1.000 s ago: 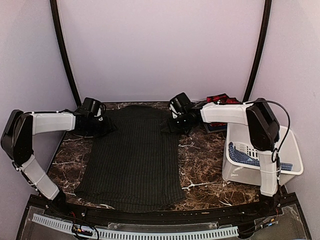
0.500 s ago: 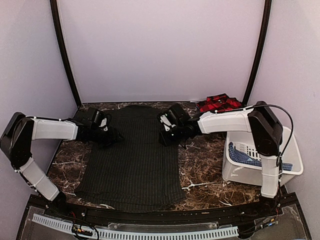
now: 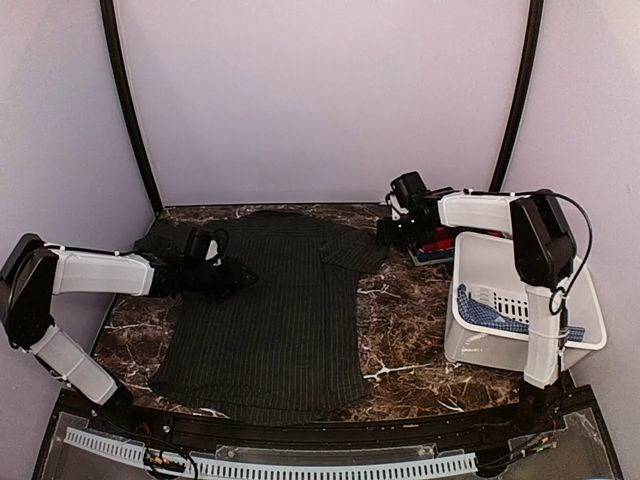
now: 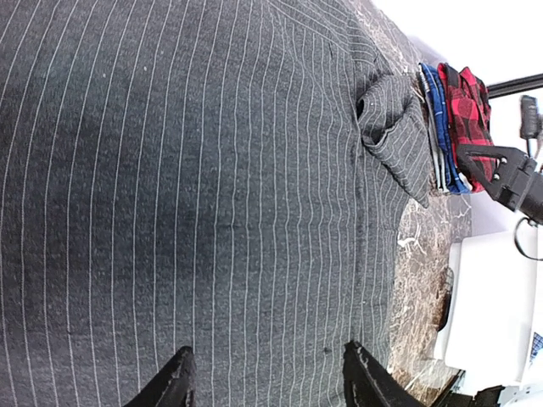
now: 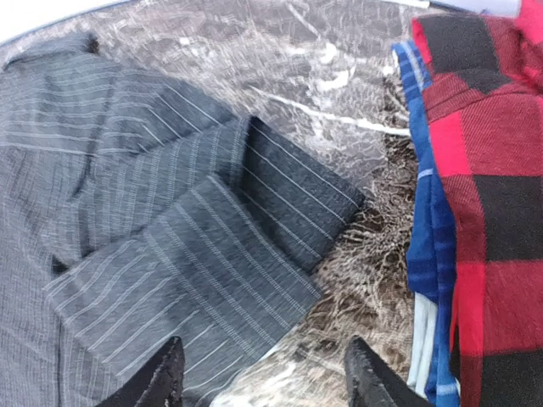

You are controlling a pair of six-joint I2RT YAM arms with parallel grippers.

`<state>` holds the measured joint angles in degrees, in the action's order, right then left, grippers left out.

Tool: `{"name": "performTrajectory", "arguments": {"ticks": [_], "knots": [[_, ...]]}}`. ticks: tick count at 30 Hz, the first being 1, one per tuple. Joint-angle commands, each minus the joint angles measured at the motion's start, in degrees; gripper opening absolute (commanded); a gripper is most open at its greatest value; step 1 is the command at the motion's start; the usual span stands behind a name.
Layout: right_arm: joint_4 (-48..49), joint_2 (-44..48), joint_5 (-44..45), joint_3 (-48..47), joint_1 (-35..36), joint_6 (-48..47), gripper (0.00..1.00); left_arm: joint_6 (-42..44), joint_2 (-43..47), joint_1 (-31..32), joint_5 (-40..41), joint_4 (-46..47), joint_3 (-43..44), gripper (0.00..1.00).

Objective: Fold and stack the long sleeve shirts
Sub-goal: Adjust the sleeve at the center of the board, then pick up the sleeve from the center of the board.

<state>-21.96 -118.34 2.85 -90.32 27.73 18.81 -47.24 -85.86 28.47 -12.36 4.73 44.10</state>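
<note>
I'm seeing the pinstriped shirt (image 3: 270,310) looking like matt woven cloth, the plaid shirt (image 5: 488,195) looking softer and fuzzier. The table (image 3: 405,310) is showing a glossy brown marble finish, and the bin (image 3: 470,345) is looking like smooth white plastic.

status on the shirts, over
Left gripper open over charcoal pinstripe shirt. Right gripper open, empty, near red plaid shirt. Pinstripe shirt spread flat, one sleeve folded in. Nothing blocking.
</note>
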Motion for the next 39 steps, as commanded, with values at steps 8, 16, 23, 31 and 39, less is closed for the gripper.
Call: {"name": "performTrajectory", "arguments": {"ticks": [8, 16, 23, 31, 39], "knots": [[-1.02, -7.68, -7.76, -2.92, -1.79, 2.74, 0.68, -4.1, 4.64, 2.4, 4.12, 5.43, -2.94, 0.57], [3.27, -7.89, -9.69, -0.26, -2.0, 6.02, 0.56, -4.05, 6.4, 2.42, 4.99, 4.73, -3.99, 0.57], [4.77, -5.91, -8.08, 0.05, -2.06, 5.9, 0.26, -4.56, 7.03, 2.47, 5.27, 5.19, -4.89, 0.57], [7.81, -1.71, -8.38, 3.33, -2.02, 5.01, 0.0, -4.97, 6.95, 2.47, 4.66, 5.73, -5.16, 0.58], [11.49, 4.96, -7.47, 7.87, 0.23, 2.59, 0.0, -5.7, 6.81, 2.47, 1.94, 8.11, -4.55, 0.58]]}}
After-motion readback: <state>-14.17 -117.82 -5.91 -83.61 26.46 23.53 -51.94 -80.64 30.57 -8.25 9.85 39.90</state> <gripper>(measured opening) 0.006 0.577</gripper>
